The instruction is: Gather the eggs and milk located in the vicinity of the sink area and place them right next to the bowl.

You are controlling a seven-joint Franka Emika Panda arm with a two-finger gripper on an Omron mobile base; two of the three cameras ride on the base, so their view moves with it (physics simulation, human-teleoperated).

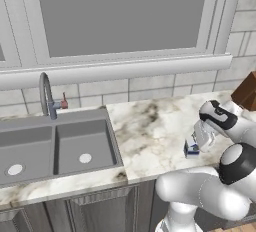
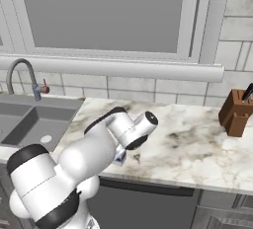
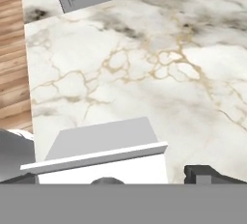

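The milk [image 1: 191, 150] is a tiny white gable-top carton with a blue band, standing upright on the marble counter to the right of the sink area [image 1: 55, 148]. My gripper [image 1: 195, 142] hangs directly over it, open, with a finger on either side. In the hand view the milk's white gable top [image 3: 101, 148] lies between my fingertips [image 3: 208, 174], with a gap of bare counter between carton and finger. From the right base view the milk [image 2: 120, 160] peeks out under my hand. The eggs and the bowl are out of view.
The double-basin sink has a curved faucet [image 1: 46, 95] with a red lever [image 1: 64, 102]. A brown knife block [image 2: 236, 112] stands at the counter's far right by the tiled wall. The counter's front edge [image 3: 28, 73] drops to the wooden floor close beside the carton.
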